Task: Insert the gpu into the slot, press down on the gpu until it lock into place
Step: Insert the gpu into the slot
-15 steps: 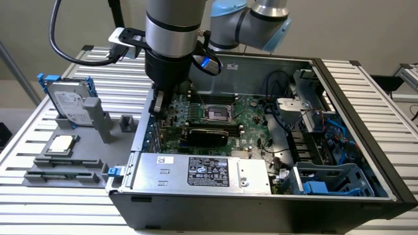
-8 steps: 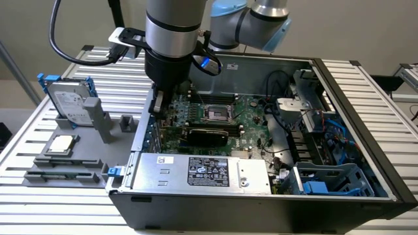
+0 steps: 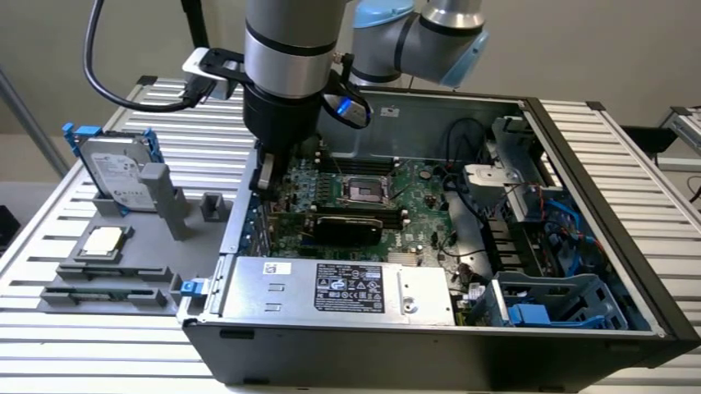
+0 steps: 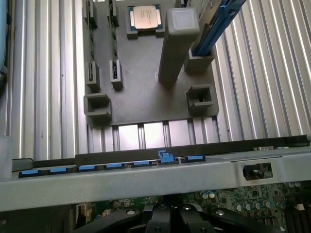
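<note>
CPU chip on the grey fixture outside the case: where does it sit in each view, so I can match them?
Exterior view: the CPU chip lies on the grey fixture at the exterior view's left, nearer the camera than the hard drive.
Wrist view: the CPU chip sits on the same fixture, past the case wall.
Shared landmark: the tall grey post on that fixture.

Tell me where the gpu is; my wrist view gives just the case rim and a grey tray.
Observer: The gpu sits on the motherboard, between the CPU socket and the silver power supply.
Operator: And my pincer?
Observer: The pincer is low by the case wall, toward the exterior view's left of the gpu; contact I cannot tell.
Operator: What's on the far side?
Observer: A blue drive cage and cables, at the exterior view's right.
</note>
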